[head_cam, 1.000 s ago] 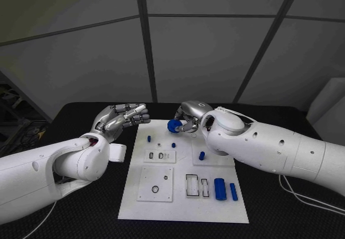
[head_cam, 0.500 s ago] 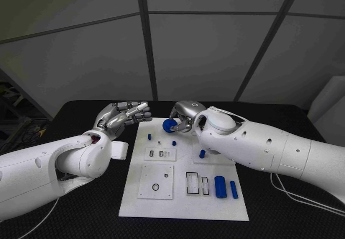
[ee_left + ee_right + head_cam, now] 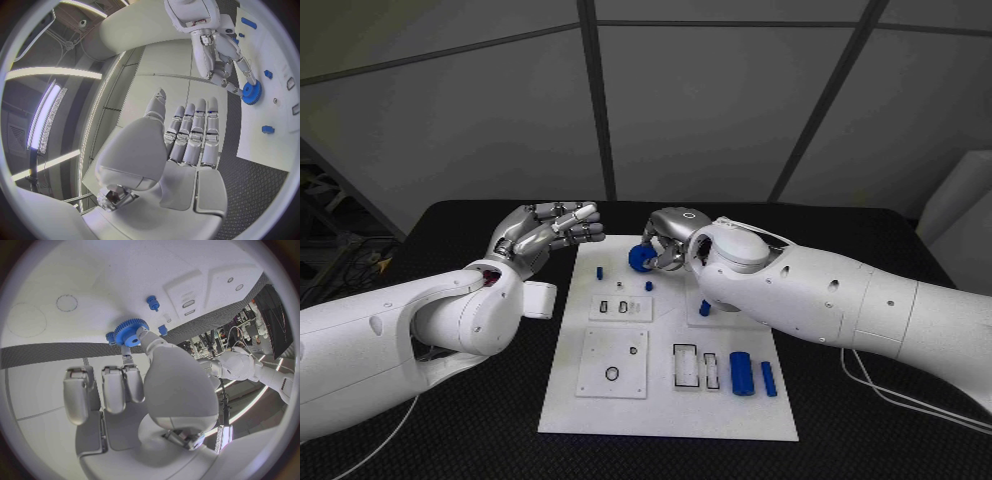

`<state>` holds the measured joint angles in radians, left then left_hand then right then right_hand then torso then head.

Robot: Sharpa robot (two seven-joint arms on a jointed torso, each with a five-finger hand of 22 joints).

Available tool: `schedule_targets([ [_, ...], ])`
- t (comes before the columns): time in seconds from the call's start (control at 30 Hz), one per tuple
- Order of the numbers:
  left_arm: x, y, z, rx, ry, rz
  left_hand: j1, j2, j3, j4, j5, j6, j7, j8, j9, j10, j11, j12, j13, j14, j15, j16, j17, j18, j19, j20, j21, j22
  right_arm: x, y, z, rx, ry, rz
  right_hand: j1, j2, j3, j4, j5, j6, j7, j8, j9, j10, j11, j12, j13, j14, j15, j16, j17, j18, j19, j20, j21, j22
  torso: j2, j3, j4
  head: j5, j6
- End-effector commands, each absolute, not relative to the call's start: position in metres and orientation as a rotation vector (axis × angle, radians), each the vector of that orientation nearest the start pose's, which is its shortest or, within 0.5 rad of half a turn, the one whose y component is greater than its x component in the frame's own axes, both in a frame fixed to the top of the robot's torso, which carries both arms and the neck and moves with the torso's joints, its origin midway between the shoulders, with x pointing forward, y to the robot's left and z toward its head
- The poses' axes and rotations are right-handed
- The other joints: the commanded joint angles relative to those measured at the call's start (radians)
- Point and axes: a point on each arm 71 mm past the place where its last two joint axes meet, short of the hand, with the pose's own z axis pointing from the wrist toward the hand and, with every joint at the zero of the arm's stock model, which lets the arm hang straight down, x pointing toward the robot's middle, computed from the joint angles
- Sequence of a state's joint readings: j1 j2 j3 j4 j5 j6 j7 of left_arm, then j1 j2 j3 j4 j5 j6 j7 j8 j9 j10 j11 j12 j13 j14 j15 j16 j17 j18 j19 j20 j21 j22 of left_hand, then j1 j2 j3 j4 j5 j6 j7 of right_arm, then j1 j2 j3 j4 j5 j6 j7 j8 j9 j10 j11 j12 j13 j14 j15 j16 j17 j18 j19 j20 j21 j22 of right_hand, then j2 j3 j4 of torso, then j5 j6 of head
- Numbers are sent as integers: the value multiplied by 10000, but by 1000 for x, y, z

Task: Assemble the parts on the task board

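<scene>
The white task board (image 3: 668,405) lies in the middle of the black table. My right hand (image 3: 672,235) pinches a blue gear (image 3: 640,258) between thumb and fingertips, just above the board's far end. The right wrist view shows the gear (image 3: 130,332) at the fingertips, over the board (image 3: 75,270) and close to two small blue pegs (image 3: 152,303) (image 3: 162,330). My left hand (image 3: 548,230) hovers off the board's far left corner, holding nothing, fingers (image 3: 190,132) stretched side by side. From the left wrist, the gear (image 3: 251,93) hangs from my right hand (image 3: 219,60).
Small blue pegs (image 3: 600,272) (image 3: 651,286) (image 3: 705,309) stand on the board's far half. Two blue cylinders (image 3: 741,374) (image 3: 767,379) lie near its front right, beside rectangular slots (image 3: 685,367). A black ring (image 3: 612,375) sits on a raised square plate. Black table (image 3: 459,420) surrounds the board.
My right hand has carried the gear a little to the left and lower toward the board's far end. The left hand has barely moved.
</scene>
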<state>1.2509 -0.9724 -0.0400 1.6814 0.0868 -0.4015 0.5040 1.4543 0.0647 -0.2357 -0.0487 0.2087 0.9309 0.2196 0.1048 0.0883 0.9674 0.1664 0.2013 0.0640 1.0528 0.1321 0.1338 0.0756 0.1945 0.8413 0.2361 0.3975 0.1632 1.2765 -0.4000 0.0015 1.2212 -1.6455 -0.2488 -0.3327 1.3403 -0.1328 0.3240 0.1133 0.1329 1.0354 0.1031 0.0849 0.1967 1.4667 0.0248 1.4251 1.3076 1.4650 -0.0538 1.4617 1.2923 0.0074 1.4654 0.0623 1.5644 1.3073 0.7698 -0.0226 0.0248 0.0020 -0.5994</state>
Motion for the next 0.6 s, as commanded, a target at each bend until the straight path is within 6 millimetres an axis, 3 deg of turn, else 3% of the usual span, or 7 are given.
schedule_targets([
  [0.03, 469, 233, -136, -11111, 12311, -15932, 1, 109, 15, -55, -52, 56, 2, -45, -14, 26, 75, -43, -9, -12, 55, -68, -17, -154, -43, 45, 23, -15, 541, -59, -145, -2823, 15830, 4770, -129, 47, -23, -58, 30, 56, -19, -67, 77, 390, -70, 2, 1368, 523, -50, -5, -13, -74, 1054, -82, 64, 2635, 2, -4, 6, -8, -9],
  [0.17, 469, 233, -136, -11107, 12312, -15938, 1, 109, 15, -55, -52, 56, 2, -45, -14, 26, 75, -43, -9, -12, 55, -68, -17, -154, -43, 45, 23, -15, 541, -60, -145, -2760, 15749, 4741, -246, 1, -49, -55, 7, -157, 26, -207, 25, 356, -43, -55, 1328, 516, -7, -20, -39, -74, 1054, -56, 64, 2635, 3, 0, 11, -3, -12],
  [0.37, 469, 233, -136, -11112, 12310, -15923, -9, 111, -2, -71, -65, 59, -1, -54, -17, 29, 75, -54, -9, -18, 58, -82, -19, -155, -51, 48, 21, -20, 542, -58, -144, -2675, 15592, 4796, -501, -197, -196, 23, -207, -1687, 284, -248, -346, 238, 184, -253, 1189, 526, 194, 3, 40, -74, 1054, 121, 64, 2635, 3, 0, 11, 8, -12],
  [0.6, 468, 232, -135, -11103, 12340, -15974, -9, 111, -2, -71, -65, 59, -1, -54, -17, 29, 75, -54, -9, -18, 58, -82, -19, -155, -51, 48, 21, -20, 543, -59, -145, -2643, 15610, 4780, -507, -384, -351, 295, -556, -2296, 373, -250, -583, 185, 273, -361, 1110, 523, 281, 9, 67, -74, 1054, 224, 64, 2635, 5, -5, 10, 22, -23],
])
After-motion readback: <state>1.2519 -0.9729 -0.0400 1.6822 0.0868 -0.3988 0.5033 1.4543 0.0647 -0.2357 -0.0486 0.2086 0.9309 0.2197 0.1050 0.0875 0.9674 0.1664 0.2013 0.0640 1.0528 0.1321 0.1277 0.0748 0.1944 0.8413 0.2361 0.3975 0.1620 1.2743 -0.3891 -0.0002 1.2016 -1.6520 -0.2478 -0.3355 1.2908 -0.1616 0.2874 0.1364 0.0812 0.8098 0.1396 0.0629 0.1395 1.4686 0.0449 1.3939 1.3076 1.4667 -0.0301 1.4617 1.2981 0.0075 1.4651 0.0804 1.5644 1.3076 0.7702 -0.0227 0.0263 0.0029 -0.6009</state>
